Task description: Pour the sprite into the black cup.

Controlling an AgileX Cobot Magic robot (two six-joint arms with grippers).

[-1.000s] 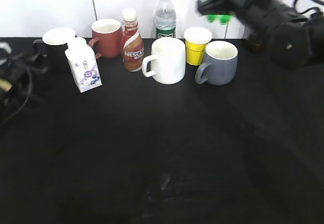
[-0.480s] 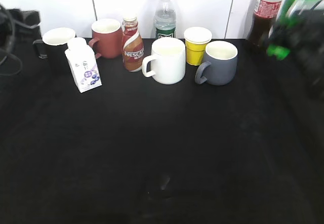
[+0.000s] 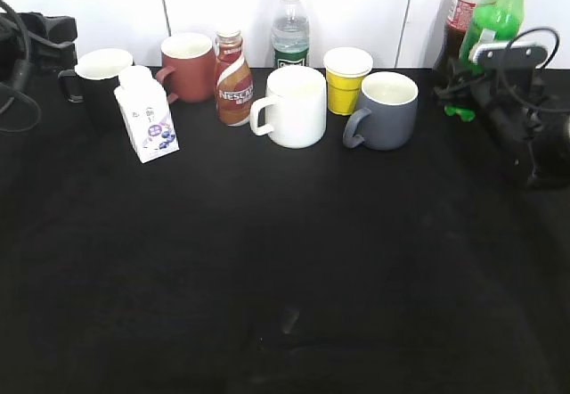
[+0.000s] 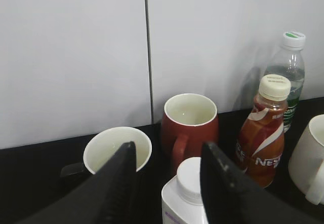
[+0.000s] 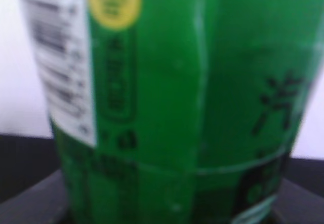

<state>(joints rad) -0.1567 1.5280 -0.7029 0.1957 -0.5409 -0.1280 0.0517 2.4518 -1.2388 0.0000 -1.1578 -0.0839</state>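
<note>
The sprite (image 3: 495, 12), a green bottle, stands upright at the back right, its lower part hidden behind my right gripper (image 3: 465, 91). In the right wrist view the sprite (image 5: 177, 102) fills the frame, with dark finger edges at both bottom corners against its sides. The black cup (image 3: 93, 95) stands at the back left with a white inside. In the left wrist view the black cup (image 4: 116, 148) is partly behind my left finger. My left gripper (image 4: 169, 183) is open and empty to the left of the black cup.
Along the back stand a dark-red mug (image 3: 189, 69), a Nescafe bottle (image 3: 233, 77), a water bottle (image 3: 290, 28), a white mug (image 3: 296, 107), a yellow cup (image 3: 346, 80) and a grey-blue mug (image 3: 388, 110). A dark-red soda bottle (image 3: 459, 20) touches the sprite's left side.
My right gripper carried the sprite from high and tilted above the grey-blue mug to upright at the back right. The left arm moved from the left edge up to the back left.
</note>
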